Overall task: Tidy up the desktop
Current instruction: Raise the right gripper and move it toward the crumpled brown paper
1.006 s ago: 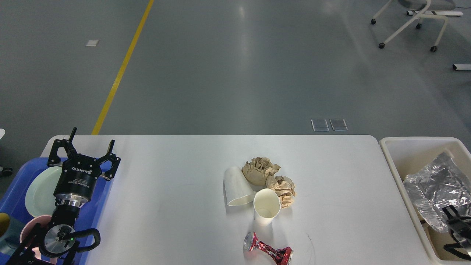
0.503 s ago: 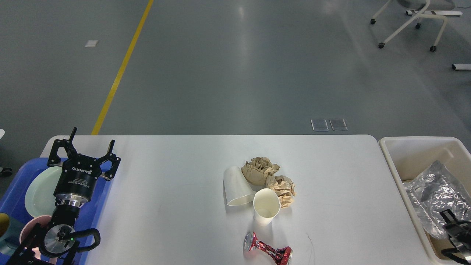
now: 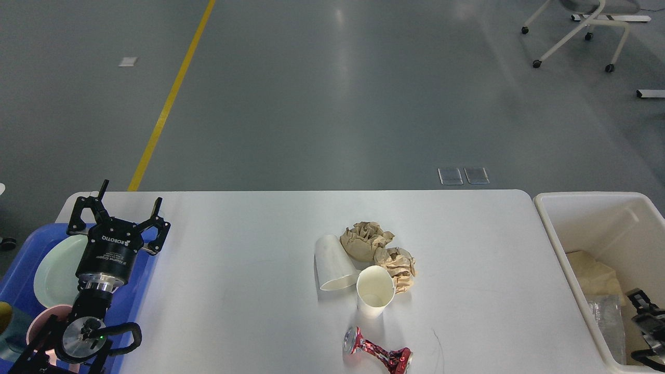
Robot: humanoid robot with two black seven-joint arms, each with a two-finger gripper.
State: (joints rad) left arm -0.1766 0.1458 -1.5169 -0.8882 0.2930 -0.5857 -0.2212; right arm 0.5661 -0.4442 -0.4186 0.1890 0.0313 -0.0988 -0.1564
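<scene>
Desktop (image 3: 249,270) white, scuffed; grey floor (image 3: 332,93) beyond.

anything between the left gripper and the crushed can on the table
Nothing visible. The left gripper hangs open over the blue tray, and only bare desktop lies between it and the crushed red can.

Beyond the far edge we see a grey glossy floor (image 3: 332,93) with pale overhead-light reflections. A yellow floor line (image 3: 169,98) runs diagonally at left; a small white floor plate (image 3: 128,62) lies beside it. Two clear floor plates (image 3: 463,175) sit centre-right. A white wheeled chair base (image 3: 579,34) stands upper right.
</scene>
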